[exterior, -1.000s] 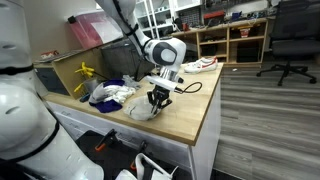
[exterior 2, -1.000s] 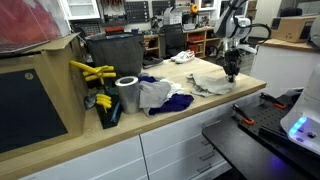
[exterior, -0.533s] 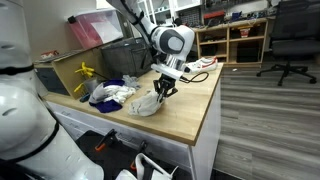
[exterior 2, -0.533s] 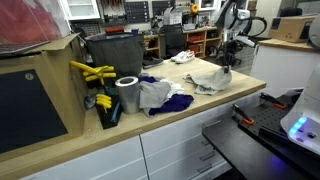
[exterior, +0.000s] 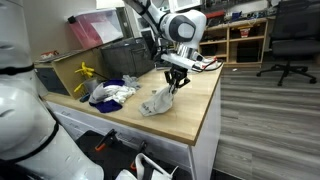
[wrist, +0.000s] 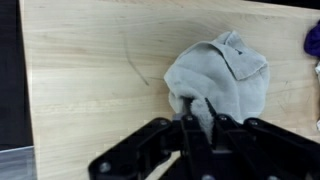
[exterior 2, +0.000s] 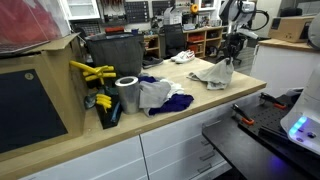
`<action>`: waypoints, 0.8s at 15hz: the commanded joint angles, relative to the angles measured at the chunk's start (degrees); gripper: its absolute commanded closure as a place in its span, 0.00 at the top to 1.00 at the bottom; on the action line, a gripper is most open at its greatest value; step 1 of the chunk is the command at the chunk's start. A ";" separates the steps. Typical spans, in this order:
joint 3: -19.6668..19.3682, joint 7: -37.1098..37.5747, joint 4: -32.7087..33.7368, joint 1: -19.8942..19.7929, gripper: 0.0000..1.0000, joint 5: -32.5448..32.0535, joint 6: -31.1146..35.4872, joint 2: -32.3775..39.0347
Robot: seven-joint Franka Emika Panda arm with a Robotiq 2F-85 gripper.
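My gripper (exterior: 176, 84) is shut on a fold of a light grey cloth (exterior: 157, 101) and lifts it, so the cloth hangs from the jaws with its lower part still on the wooden bench top (exterior: 190, 112). In the wrist view the jaws (wrist: 199, 112) pinch the cloth (wrist: 225, 80) at its near edge, above the bare wood (wrist: 90, 70). In an exterior view the gripper (exterior 2: 229, 60) holds the cloth (exterior 2: 212, 72) up near the far end of the bench.
A pile of white and blue cloths (exterior: 110, 93) (exterior 2: 160, 95) lies further along the bench. A metal canister (exterior 2: 127, 94), yellow tools (exterior 2: 90, 72) and a dark bin (exterior 2: 112, 50) stand nearby. Shoes lie at the bench end. An office chair (exterior: 291, 40) stands on the floor.
The gripper has risen and moved toward the far end of the bench, pulling the grey cloth up and along with it.
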 commanded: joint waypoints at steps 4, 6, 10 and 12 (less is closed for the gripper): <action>-0.57 4.64 3.21 1.02 0.03 -4.19 -2.27 0.34; -0.28 7.19 3.47 2.26 0.03 -7.00 -3.14 1.25; 0.53 12.79 6.08 4.75 0.03 -9.95 -8.23 4.65; 1.03 15.44 8.11 5.63 0.03 -9.27 -10.74 6.65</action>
